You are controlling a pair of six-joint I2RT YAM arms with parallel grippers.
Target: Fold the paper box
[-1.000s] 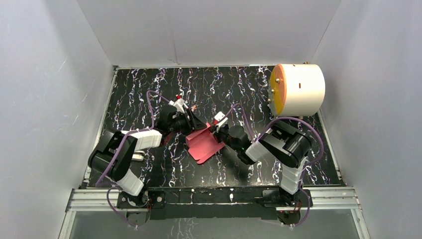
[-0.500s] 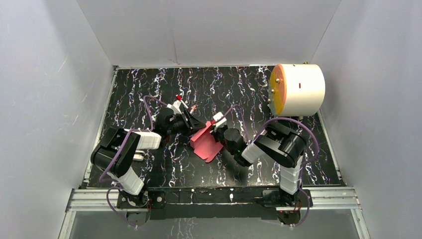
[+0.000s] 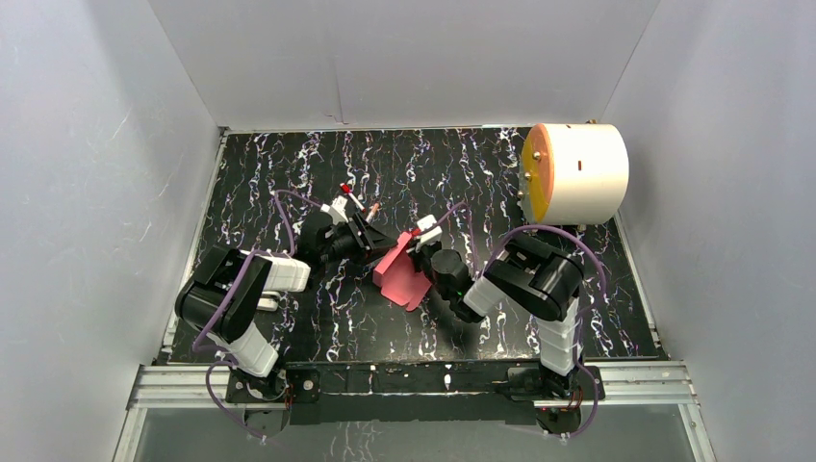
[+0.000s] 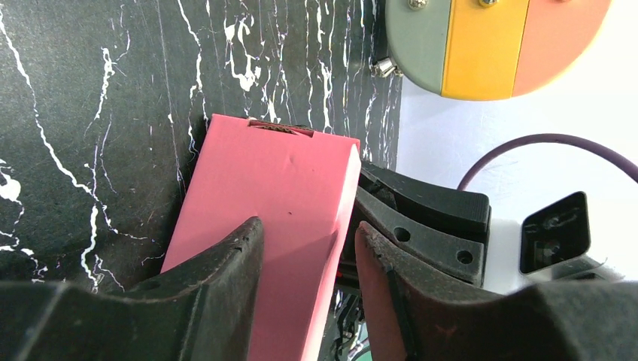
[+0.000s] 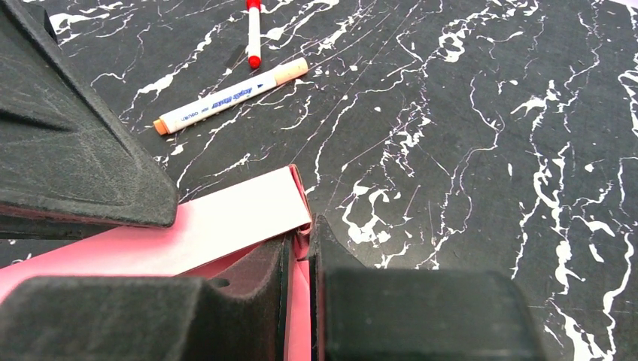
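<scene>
The paper box [image 3: 402,276] is red-pink card, partly folded, standing tilted at the table's middle between both grippers. My left gripper [image 3: 373,241] is at its upper left. In the left wrist view the jaws [image 4: 308,226] stand apart around a flat pink panel [image 4: 278,173]; the left finger lies over the panel and the right finger is just off its edge. My right gripper [image 3: 425,258] is at the box's right side. In the right wrist view it [image 5: 299,241] is shut on a thin pink flap [image 5: 299,293], with a pale panel [image 5: 241,210] beside it.
A big white cylinder with an orange face [image 3: 575,173] lies at the back right; it also shows in the left wrist view [image 4: 489,45]. A white marker [image 5: 229,96] and a red-capped pen [image 5: 253,34] lie behind the box. Grey walls enclose the table on three sides.
The right gripper has barely moved, and the box looks only slightly narrower from above. The left gripper has stayed nearly in place.
</scene>
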